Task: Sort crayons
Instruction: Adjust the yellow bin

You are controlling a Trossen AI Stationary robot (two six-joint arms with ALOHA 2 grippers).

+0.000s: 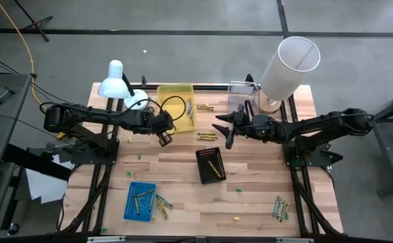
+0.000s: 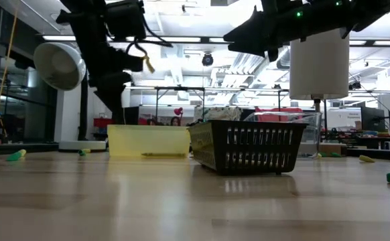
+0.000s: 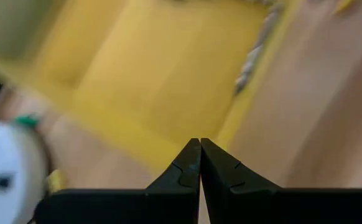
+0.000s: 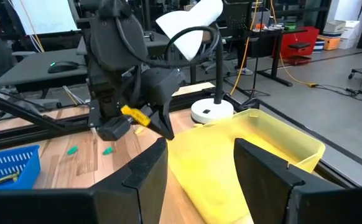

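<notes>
Left claw (image 3: 199, 163) pinched closed, empty, over the yellow tray (image 1: 176, 101); right claw (image 4: 199, 165) gapes open beside it.

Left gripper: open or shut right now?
Shut. In the left wrist view the left gripper has its two dark fingers pressed together, nothing between them, over the yellow tray.

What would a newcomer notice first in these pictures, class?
Three small trays stand out on the wooden table: a yellow tray at the far edge, a black basket mid-table and a blue basket near the front left. Above the yellow tray hangs the shut left pincer, and to the right of the tray the open right pincer.
</notes>
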